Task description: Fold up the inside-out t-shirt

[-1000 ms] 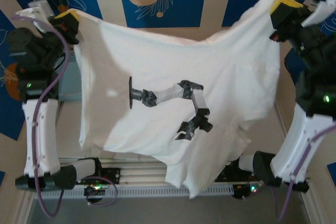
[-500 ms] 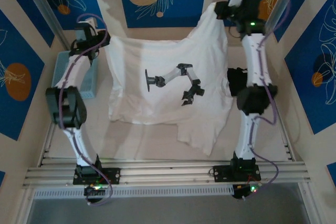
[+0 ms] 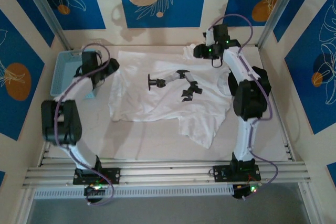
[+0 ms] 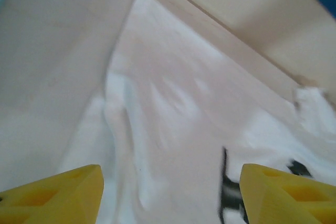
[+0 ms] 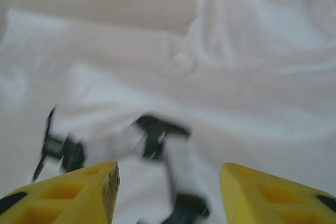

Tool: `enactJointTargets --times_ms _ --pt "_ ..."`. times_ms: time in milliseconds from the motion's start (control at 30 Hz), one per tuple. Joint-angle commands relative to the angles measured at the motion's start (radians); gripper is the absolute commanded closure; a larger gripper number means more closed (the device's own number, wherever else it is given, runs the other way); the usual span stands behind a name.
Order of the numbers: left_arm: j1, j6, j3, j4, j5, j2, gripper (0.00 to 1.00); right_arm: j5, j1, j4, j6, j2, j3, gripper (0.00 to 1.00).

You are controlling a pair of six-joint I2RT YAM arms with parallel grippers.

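Evidently, with left jaws and right jaws parted and empty, I let the white t-shirt [image 3: 142, 106] lie spread on the table [image 3: 157, 150] for folding.

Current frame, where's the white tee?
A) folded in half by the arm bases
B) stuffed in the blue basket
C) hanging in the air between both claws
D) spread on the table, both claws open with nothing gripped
D: the t-shirt lies spread on the table, and the wrist views show the left claw and right claw with yellow fingers apart and nothing between them.
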State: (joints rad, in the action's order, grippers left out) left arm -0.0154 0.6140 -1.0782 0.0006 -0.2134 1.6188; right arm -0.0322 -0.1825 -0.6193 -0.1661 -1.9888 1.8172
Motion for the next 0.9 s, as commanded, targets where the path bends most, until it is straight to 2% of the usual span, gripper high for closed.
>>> enactJointTargets --times_ms 0,133,267,367,467,600,700,867 --pt "-0.033 0.088 0.213 0.130 -0.067 -0.108 0.31 0.011 -0.122 0.043 0.022 0.204 -0.285 0.46" --pt "-0.055 -0.001 0.352 -0.003 -0.067 -0.219 0.32 -0.029 -0.261 0.053 -0.065 0.347 -0.582 0.46" --pt "-0.070 -0.089 0.460 -0.142 0.058 -0.334 0.33 0.037 -0.370 0.003 -0.131 0.444 -0.729 0.46" --pt "-0.104 -0.144 0.495 -0.229 0.134 -0.379 0.33 0.130 -0.422 -0.062 -0.188 0.510 -0.804 0.46" --pt "-0.155 -0.160 0.501 -0.257 0.193 -0.374 0.33 0.156 -0.461 -0.074 -0.275 0.562 -0.897 0.46" --pt "-0.164 -0.162 0.476 -0.241 0.192 -0.300 0.33 0.163 -0.507 -0.037 -0.366 0.556 -0.973 0.45" --pt "-0.166 -0.163 0.471 -0.222 0.191 -0.271 0.35 0.209 -0.543 -0.035 -0.389 0.536 -0.986 0.45" --pt "-0.166 -0.163 0.464 -0.196 0.170 -0.225 0.41 0.224 -0.543 -0.039 -0.395 0.544 -0.997 0.45"
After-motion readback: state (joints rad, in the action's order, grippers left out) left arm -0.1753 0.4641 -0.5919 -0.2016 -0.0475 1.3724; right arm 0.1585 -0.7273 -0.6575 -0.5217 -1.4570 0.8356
